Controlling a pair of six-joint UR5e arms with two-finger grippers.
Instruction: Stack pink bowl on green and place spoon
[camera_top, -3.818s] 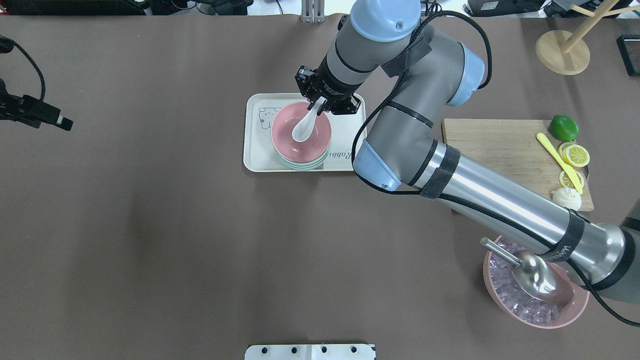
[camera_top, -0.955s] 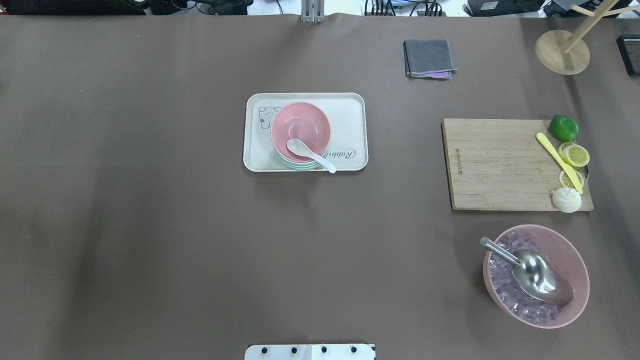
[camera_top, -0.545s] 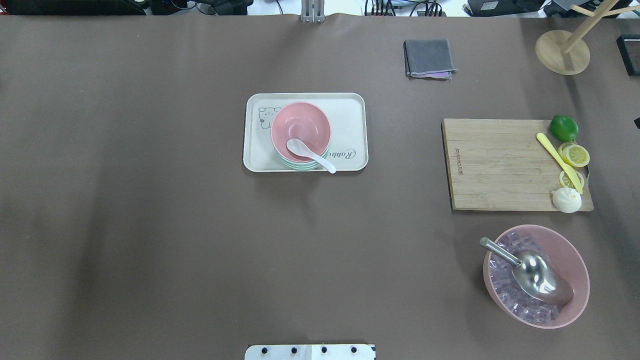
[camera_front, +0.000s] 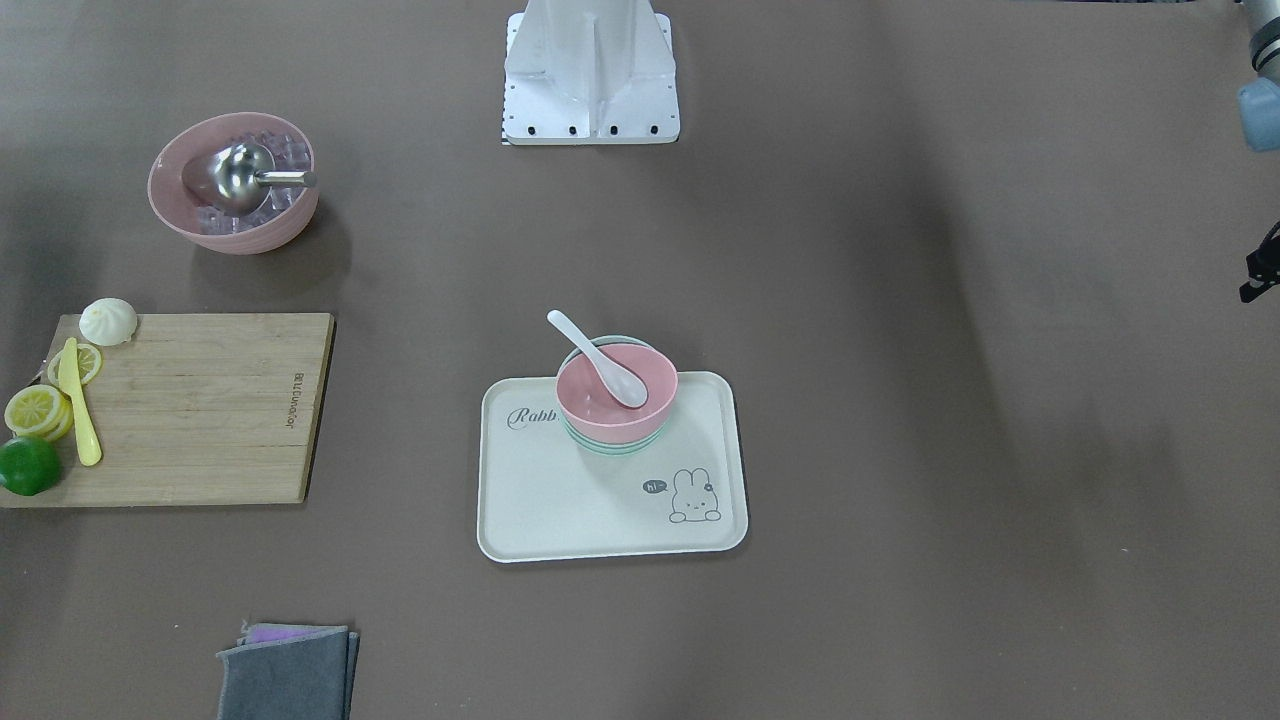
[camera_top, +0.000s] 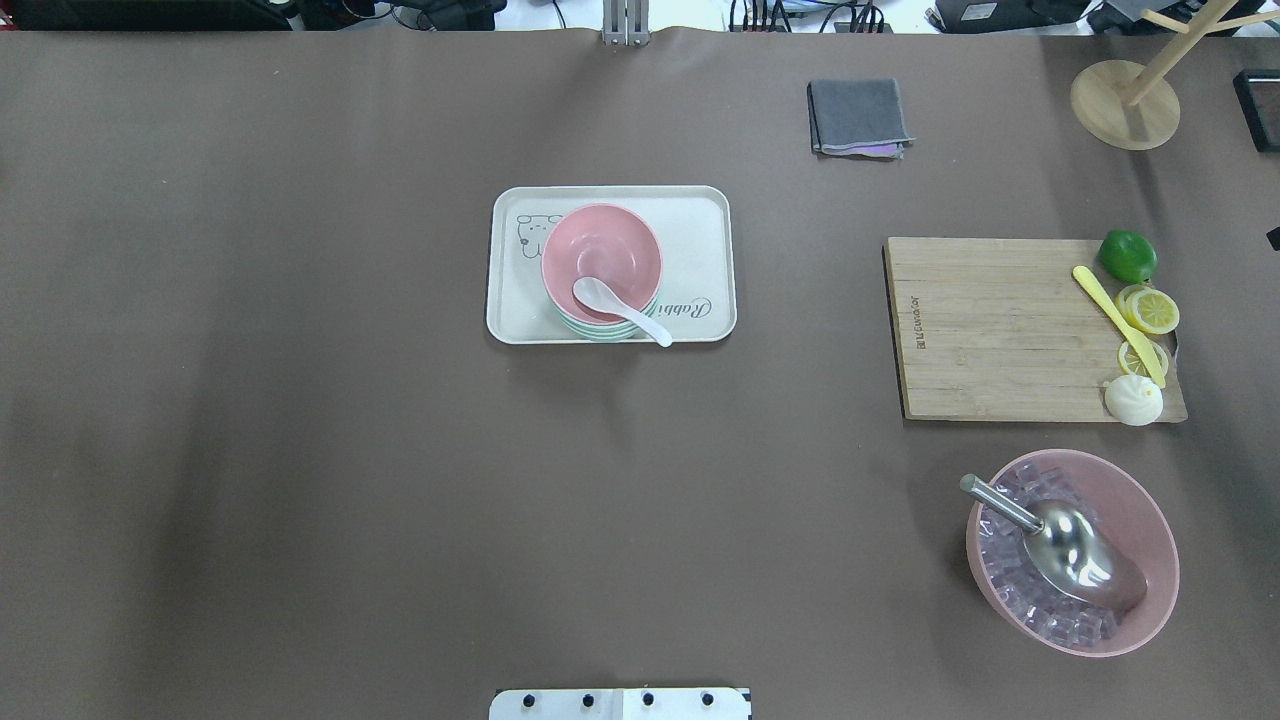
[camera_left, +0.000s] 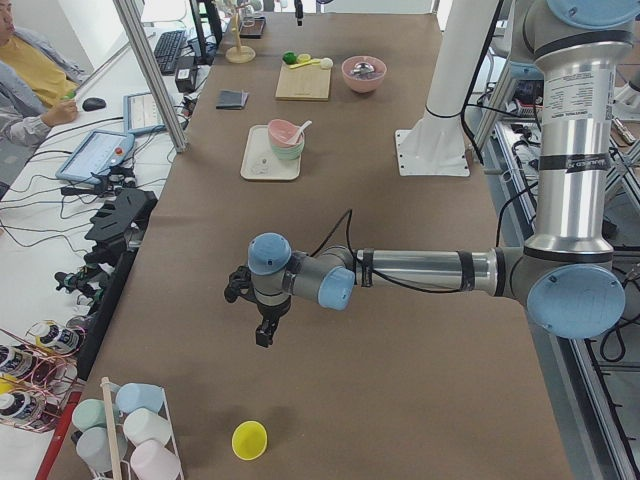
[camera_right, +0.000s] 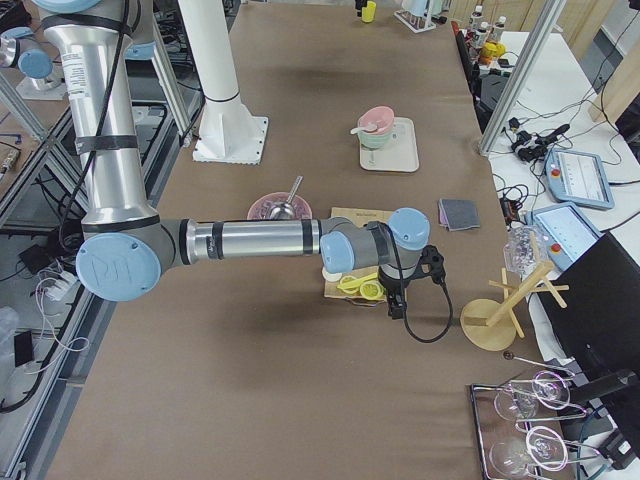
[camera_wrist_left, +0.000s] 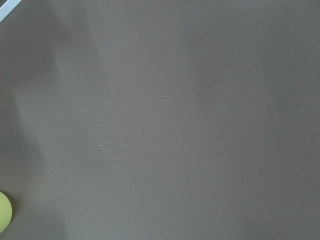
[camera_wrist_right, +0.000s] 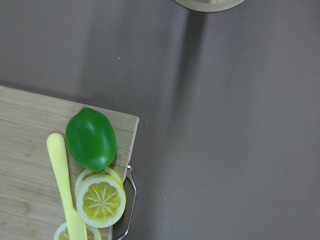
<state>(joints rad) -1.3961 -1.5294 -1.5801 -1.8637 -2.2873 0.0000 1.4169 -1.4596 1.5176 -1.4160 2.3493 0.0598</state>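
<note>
Stack, 1 set: pink bowl (camera_top: 602, 262) nested in green bowl (camera_top: 600, 331), on tray (camera_top: 700, 230) mid-table. Spoon (camera_top: 618, 308): scoop inside the pink bowl, handle leaning over its rim. Judged complete; 0 steps left. Left gripper (camera_left: 263, 335) and right gripper (camera_right: 396, 305): well apart from the stack, both empty, opening cannot be told.

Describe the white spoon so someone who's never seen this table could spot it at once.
Find the cream tray near the middle of the table; a pink bowl sits stacked on a green bowl there. The spoon lies in the pink bowl, its handle poking over the rim. It is white, unlike the metal scoop in the ice bowl.
</note>
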